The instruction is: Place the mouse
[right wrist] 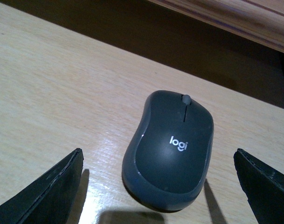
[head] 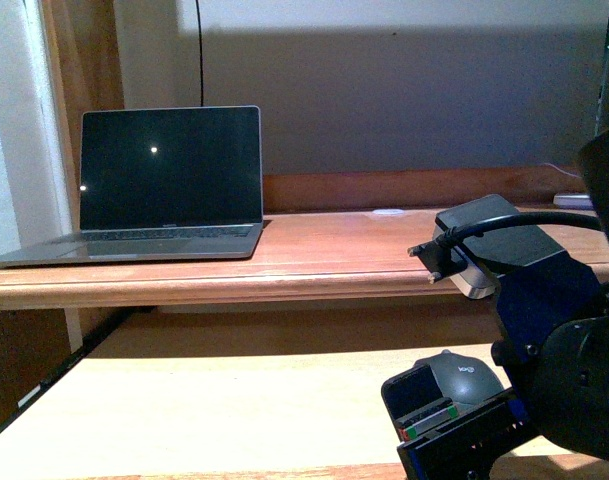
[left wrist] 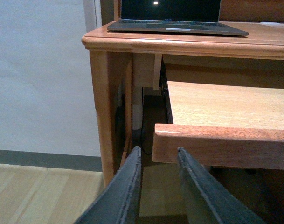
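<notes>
We saw the right gripper [right wrist: 158,158] wide open, fingers [right wrist: 48,191] well apart on either side of the mouse [right wrist: 169,149], neither one touching it. The mouse sat flat on the pull-out shelf [head: 234,400], towards its right side, below the desk top [head: 334,250]. The left gripper [left wrist: 158,151] had a narrow gap between its fingers, with nothing in it. It hung low in front of the shelf's front lip, by the desk's left leg.

Surface: the shelf was pale wood with fine straight grain and a slight sheen around the mouse. Its lip was redder and rounded. The desk top was reddish-brown wood with a rounded edge and a raised rail at the back. A grey laptop [head: 171,180] stood open at its left end, screen dark apart from a small bright spot.

Room: we noted a grey wall [head: 434,100] behind, with a thin dark cable [head: 200,50] running down it above the laptop. Beside the desk were a white wall, a grey skirting [left wrist: 39,158] and a pale plank floor [left wrist: 30,196].

The mouse was dark grey, matte, an oval dome with a lighter scroll wheel and white "logi" print. The gripper fingers were black, matte and wedge-shaped
</notes>
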